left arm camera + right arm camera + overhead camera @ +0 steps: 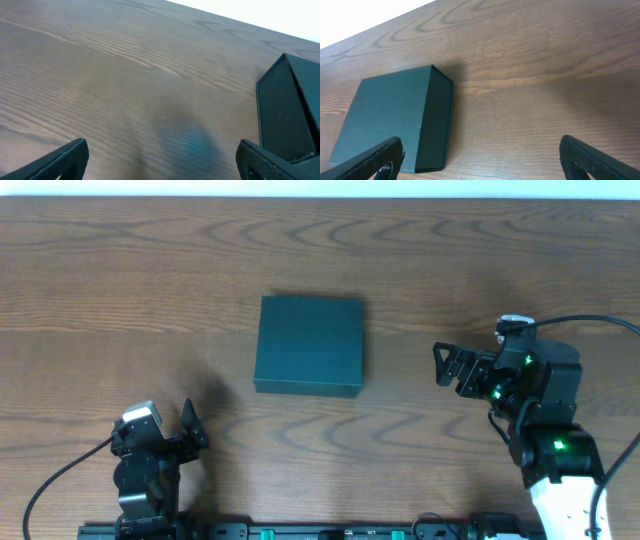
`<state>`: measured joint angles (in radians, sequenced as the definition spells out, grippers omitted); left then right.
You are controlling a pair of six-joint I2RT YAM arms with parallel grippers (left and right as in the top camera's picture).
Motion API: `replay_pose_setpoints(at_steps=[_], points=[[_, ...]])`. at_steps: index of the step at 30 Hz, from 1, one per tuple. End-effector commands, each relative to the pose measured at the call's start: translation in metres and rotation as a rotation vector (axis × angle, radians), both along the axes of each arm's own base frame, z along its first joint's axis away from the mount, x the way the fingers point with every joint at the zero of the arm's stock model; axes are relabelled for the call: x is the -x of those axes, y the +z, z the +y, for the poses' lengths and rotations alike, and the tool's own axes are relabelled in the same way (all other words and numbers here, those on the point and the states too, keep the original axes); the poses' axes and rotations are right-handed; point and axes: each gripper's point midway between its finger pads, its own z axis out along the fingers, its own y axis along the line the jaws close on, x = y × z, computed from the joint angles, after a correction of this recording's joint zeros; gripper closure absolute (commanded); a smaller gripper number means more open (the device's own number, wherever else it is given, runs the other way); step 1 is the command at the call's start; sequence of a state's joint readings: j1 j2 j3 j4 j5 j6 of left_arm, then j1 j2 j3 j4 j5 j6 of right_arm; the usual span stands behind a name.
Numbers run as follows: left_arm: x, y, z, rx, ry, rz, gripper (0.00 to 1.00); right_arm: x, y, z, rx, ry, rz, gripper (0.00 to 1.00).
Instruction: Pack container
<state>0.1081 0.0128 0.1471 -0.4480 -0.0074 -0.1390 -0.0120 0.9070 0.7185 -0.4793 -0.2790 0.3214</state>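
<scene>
Grippers and container, three views. Left gripper [193, 428], lower left of the overhead frame, stands with jaws spread wide and nothing between them. Its wrist view shows the fingertips [60, 159] at the bottom corners, with bare table [125, 75] filling the gap.

Right gripper [442, 363], right of centre in the overhead frame, is likewise spread wide and grasps nothing, its jaws pointing left. In its wrist view the two dark tips again sit at the bottom corners of the frame, wood grain between them.

Container [308, 345] lies flat on the table at the centre of the overhead frame, between the two grippers and apart from both. It is dark, roughly square and plain. Its lid is shut, so the inside is hidden.

The left wrist view has the container [287, 107] at the right edge, one corner toward the camera. The right wrist view has the container [395, 117] at lower left, top face and one side wall showing.

A black cable [600, 325] loops from the right arm toward the right edge of the overhead frame.
</scene>
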Motion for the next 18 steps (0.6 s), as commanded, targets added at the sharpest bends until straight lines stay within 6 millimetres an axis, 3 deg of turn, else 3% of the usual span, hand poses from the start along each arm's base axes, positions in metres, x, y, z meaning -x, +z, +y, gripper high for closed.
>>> replay_pose_setpoints(at_steps=[1,8,12,15,18], points=[[0.0,-0.007,0.002,0.008,0.019,0.008,0.05,0.009,0.014,0.0,0.005,0.001,-0.04,0.01],[0.0,-0.007,0.002,0.008,0.019,0.008,0.05,0.062,0.075,0.008,0.013,0.033,-0.278,0.01],[0.0,-0.007,0.002,0.008,0.019,0.008,0.05,0.094,0.097,0.002,0.081,0.026,-0.414,0.01],[0.0,-0.007,0.002,0.008,0.019,0.008,0.05,0.11,0.103,-0.006,0.141,0.007,-0.475,0.01],[0.0,-0.007,0.002,0.008,0.019,0.008,0.05,0.124,0.093,-0.023,0.298,-0.025,-0.469,0.01]])
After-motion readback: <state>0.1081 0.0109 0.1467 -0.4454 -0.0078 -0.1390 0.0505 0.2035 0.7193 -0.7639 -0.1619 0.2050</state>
